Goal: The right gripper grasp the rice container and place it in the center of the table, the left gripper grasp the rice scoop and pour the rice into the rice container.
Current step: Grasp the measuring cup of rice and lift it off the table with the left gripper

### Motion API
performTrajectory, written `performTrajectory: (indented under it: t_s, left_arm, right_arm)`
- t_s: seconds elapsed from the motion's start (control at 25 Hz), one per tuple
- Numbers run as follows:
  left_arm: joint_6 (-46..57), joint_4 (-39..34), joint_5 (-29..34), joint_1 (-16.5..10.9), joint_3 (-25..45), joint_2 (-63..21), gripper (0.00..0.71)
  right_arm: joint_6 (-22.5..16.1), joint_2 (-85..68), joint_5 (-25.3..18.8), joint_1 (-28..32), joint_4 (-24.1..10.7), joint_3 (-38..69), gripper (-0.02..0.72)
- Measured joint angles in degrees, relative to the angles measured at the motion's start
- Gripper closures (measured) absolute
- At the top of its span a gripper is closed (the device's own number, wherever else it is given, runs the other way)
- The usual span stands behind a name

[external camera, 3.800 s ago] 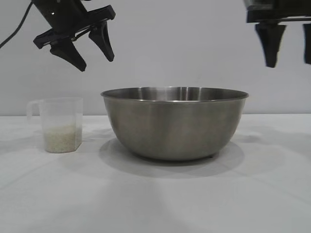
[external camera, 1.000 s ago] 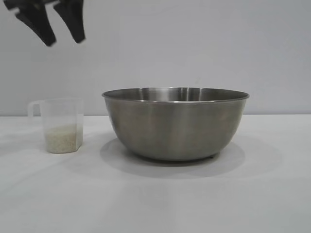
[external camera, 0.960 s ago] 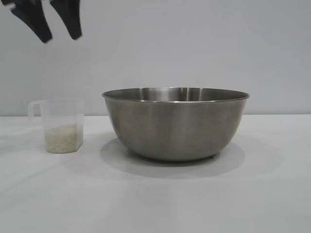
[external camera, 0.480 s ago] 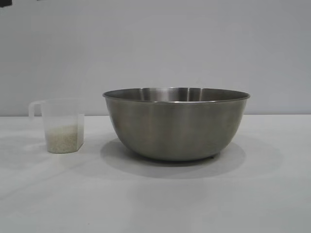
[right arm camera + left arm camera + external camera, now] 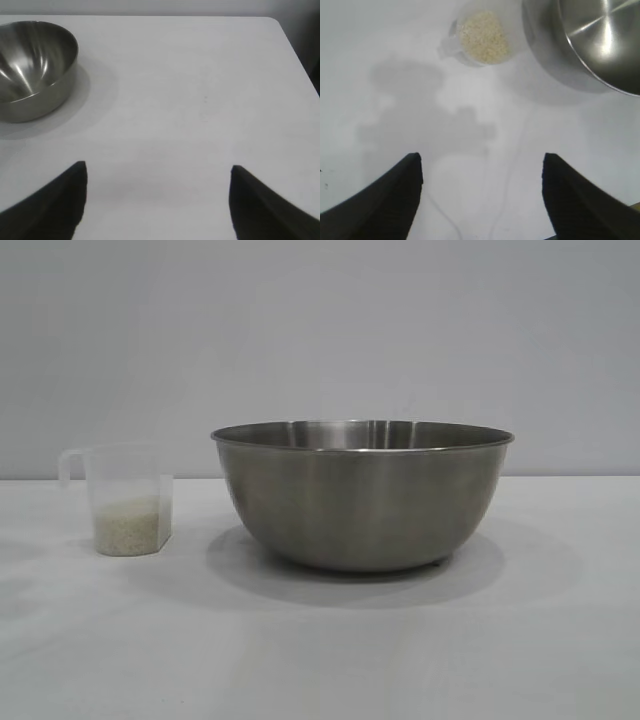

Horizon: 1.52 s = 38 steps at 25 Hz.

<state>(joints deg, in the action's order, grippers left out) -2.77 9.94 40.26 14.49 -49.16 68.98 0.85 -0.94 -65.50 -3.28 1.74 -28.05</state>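
While upright, rice scoop point(image 5: 127, 500) handle points left.

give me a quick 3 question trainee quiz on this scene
1. True or false: the rice is in the bowl.
2. The scoop stands: A) inside the bowl B) beside the bowl C) in a gripper
3. What do the left gripper and right gripper hold?

Key: 1 false, it is in the scoop; 2 B; 3 nothing, both are open above the table.
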Motion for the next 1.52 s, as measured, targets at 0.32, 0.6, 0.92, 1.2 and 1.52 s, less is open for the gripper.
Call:
performTrajectory:
  t_s: [0.32, 0.6, 0.92, 1.2, 1.52]
  left_arm:
    - [-0.3, 7.2, -26.6, 0.0, 17.8, -3.6, 0.228]
    - [-2.3, 7.1, -45.6, 0.0, 26.6, -3.6, 0.228]
    - [-2.3, 4.9, -59.7, 0.0, 34.5, -3.7, 0.228]
    - [4.4, -8.7, -80.7, 0.0, 43.6, -0.2, 0.228]
    - [5.7, -12.3, -104.0, 0.0, 48.2, 15.3, 0.228]
  right_arm:
    - [0.0, 0.0, 0.0, 0.0, 0.0, 0.0, 0.202]
    - [0.0, 0.0, 0.0, 0.0, 0.0, 0.0, 0.202]
    - [0.0, 0.0, 0.0, 0.0, 0.0, 0.0, 0.202]
    - [0.0, 0.0, 0.0, 0.0, 0.0, 0.0, 0.202]
    - [0.0, 0.0, 0.0, 0.0, 0.0, 0.0, 0.202]
